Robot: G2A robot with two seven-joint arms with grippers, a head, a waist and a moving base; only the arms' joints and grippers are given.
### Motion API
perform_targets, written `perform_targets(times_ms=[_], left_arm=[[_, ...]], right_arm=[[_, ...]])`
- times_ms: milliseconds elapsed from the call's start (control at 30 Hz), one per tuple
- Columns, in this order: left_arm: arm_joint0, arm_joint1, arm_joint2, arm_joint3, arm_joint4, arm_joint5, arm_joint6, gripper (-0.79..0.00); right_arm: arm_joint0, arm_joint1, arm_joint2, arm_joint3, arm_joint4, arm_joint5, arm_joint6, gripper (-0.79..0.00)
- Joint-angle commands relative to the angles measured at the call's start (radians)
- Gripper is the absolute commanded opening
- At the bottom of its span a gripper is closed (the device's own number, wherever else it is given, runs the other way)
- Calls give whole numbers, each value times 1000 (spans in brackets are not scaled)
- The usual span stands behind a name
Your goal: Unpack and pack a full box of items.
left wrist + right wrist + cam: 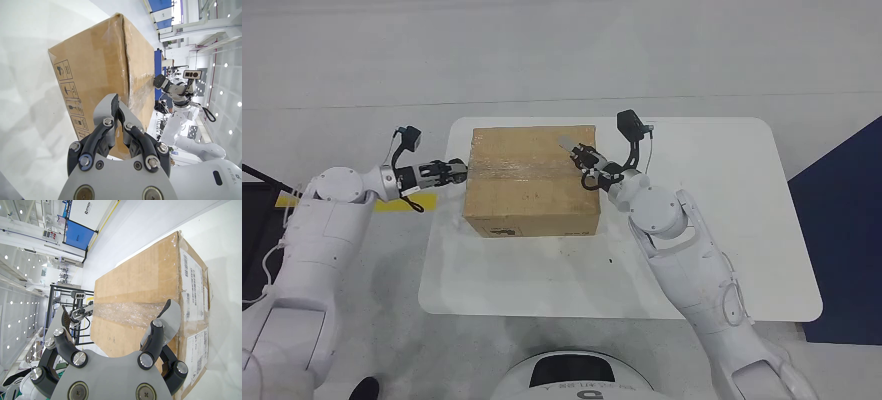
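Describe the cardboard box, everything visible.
The cardboard box is brown, closed and flat on the white table. Wrinkled clear tape seals its top seam. One end bears white barcode labels; another side has printed handling symbols. The shut left tool is at one end of the tape, the open right tool at the other.

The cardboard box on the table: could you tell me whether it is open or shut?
Shut: the cardboard box has its top flaps lying flat, meeting at a seam covered by clear tape.
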Motion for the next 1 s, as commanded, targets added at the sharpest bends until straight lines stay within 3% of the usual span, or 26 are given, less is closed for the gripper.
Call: perform_targets(times_ms=[0,500,967], left_arm=[[-2,-1,4,0,4,2,3,-785],[-8,-10,16,11,-5,-9,-3,-785],[-14,-13,15,16,-11,-18,-9,-785]], right_arm=[[0,0,0,0,0,0,0,0],[54,-14,-49,79,52,-38,3,0],[155,-49,-127,222,214,-48,29,0]])
